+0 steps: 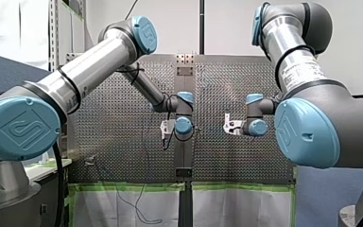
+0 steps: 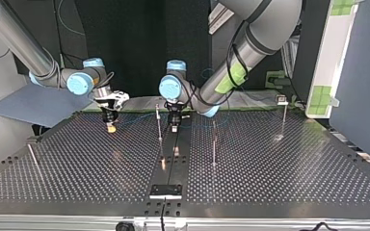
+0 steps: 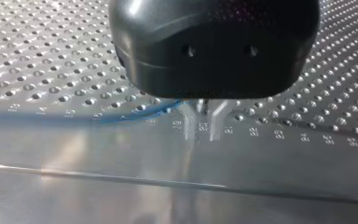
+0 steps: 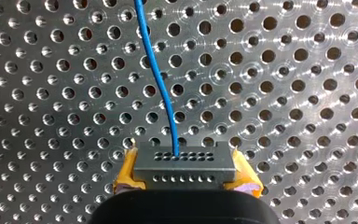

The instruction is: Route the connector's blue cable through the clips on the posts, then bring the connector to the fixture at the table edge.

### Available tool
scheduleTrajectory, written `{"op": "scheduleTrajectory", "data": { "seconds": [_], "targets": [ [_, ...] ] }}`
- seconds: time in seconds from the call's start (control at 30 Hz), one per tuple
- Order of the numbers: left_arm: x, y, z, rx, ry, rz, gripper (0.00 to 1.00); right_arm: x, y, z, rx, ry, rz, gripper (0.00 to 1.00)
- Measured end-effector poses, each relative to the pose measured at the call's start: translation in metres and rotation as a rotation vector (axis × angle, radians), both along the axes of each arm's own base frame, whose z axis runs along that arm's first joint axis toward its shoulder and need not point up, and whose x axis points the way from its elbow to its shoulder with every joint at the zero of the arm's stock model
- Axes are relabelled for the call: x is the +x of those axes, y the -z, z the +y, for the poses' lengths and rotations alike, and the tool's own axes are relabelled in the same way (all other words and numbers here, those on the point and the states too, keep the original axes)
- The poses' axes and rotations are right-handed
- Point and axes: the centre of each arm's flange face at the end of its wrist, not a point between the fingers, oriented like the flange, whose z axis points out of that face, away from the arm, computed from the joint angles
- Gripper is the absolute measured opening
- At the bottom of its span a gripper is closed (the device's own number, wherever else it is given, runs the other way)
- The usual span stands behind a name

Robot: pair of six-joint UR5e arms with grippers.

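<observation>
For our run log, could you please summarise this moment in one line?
right gripper: shut on connector | blue cable: runs ahead from connector | left gripper: at cable, near post

The round blue plastic joint caps [image 1: 21,127] of both arms each bear a raised, squared brand emblem of interlocked strokes. It shows plainest on the two large caps in the front view. A pale printed label [image 1: 304,71] on the silver tube of my right arm carries dark lettering too small to read. A row of small engraved numbers [image 3: 279,134] runs along the edge of the hole field on the perforated metal worktop [image 3: 51,70]. There, 22, 23, 24 and 25 can be made out, among others.
</observation>
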Motion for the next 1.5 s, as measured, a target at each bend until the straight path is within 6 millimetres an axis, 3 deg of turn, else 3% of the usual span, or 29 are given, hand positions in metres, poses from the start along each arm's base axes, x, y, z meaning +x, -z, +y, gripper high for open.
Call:
{"op": "scheduleTrajectory", "data": {
  "seconds": [0.03, 0.37, 0.4, 0.43, 0.47, 0.5, 0.87, 1.03, 1.33, 1.5],
  "targets": [
    [0.000, 0.000, 0.000, 0.001, -0.001, 0.000, 0.74, 0.000, 0.000, 0.000, 0.001, 0.000, 0.001, 0.00],
    [-0.007, 0.002, 0.002, 0.064, -0.034, 0.023, 0.74, 0.002, 0.002, 0.003, 0.011, -0.005, 0.007, 0.00],
    [-0.007, 0.002, 0.002, 0.070, -0.028, 0.027, 0.77, 0.003, 0.002, 0.003, 0.011, -0.005, 0.007, 0.00],
    [-0.007, 0.002, 0.002, 0.075, -0.022, 0.030, 0.87, 0.003, 0.002, 0.003, 0.012, -0.006, 0.008, 0.00],
    [-0.007, 0.003, 0.002, 0.079, -0.016, 0.034, 0.87, 0.003, 0.002, 0.004, 0.012, -0.006, 0.008, 0.00],
    [-0.008, 0.003, 0.002, 0.085, -0.007, 0.039, 1.00, 0.003, 0.002, 0.004, 0.013, -0.006, 0.009, 0.00],
    [-0.014, 0.007, 0.004, 0.162, 0.017, 0.092, 1.00, 0.004, 0.003, 0.006, 0.026, -0.009, 0.013, 0.00],
    [-0.022, 0.000, 0.007, 0.185, -0.009, 0.113, 1.00, 0.006, 0.004, 0.008, 0.032, -0.011, 0.014, 0.00],
    [-0.054, -0.022, 0.001, 0.206, 0.046, 0.134, 1.00, 0.006, 0.005, 0.009, 0.041, -0.012, 0.017, 0.00],
    [-0.074, -0.019, -0.005, 0.220, 0.099, 0.154, 1.00, 0.007, 0.005, 0.010, 0.044, -0.014, 0.018, 0.00]
  ]
}}
